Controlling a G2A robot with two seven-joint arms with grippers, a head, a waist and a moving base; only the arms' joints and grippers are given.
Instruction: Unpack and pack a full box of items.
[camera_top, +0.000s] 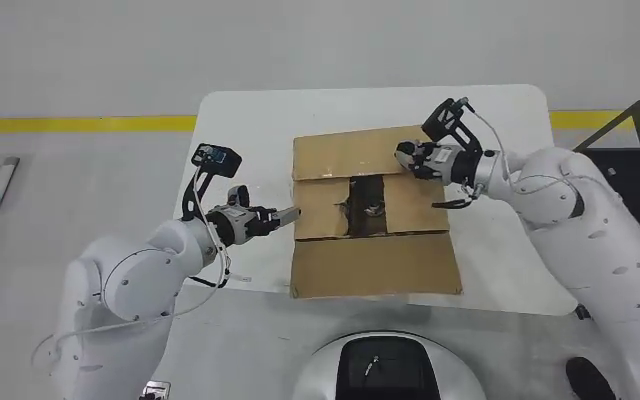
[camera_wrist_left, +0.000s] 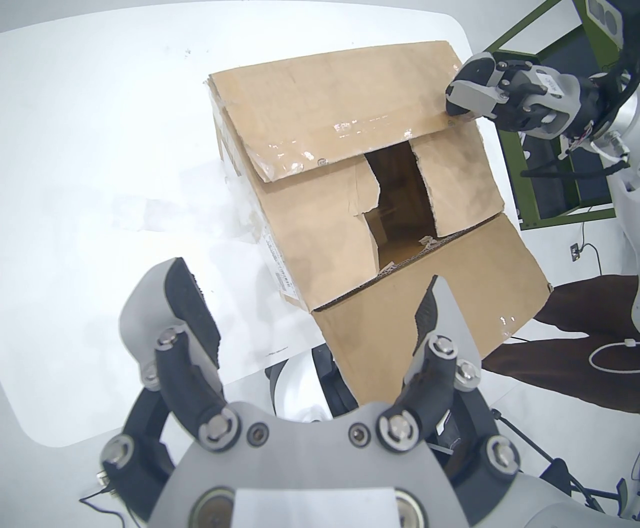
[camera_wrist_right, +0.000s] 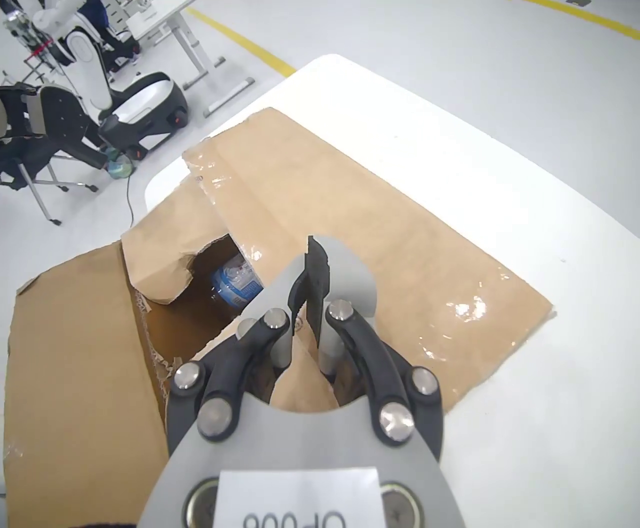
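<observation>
Right now I see the cardboard box (camera_top: 320, 205) sitting on the tabletop (camera_top: 250, 120), its flaps partly folded over a gap in the middle. My right gripper (camera_top: 403, 156) is shut by the far flap (camera_top: 345, 155) at the box's right corner. My left gripper (camera_top: 292, 213) hangs open just beside the box's left side.

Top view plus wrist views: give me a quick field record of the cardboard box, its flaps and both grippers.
box: brown cardboard box on white table
outer flaps: far flap folded in, near flap open
inner flaps: lowered, torn gap between them
contents: blue-and-white item seen through the gap
left gripper: open, by the box's left side, holding nothing
right gripper: shut, at the far flap's corner; pinch unclear
</observation>
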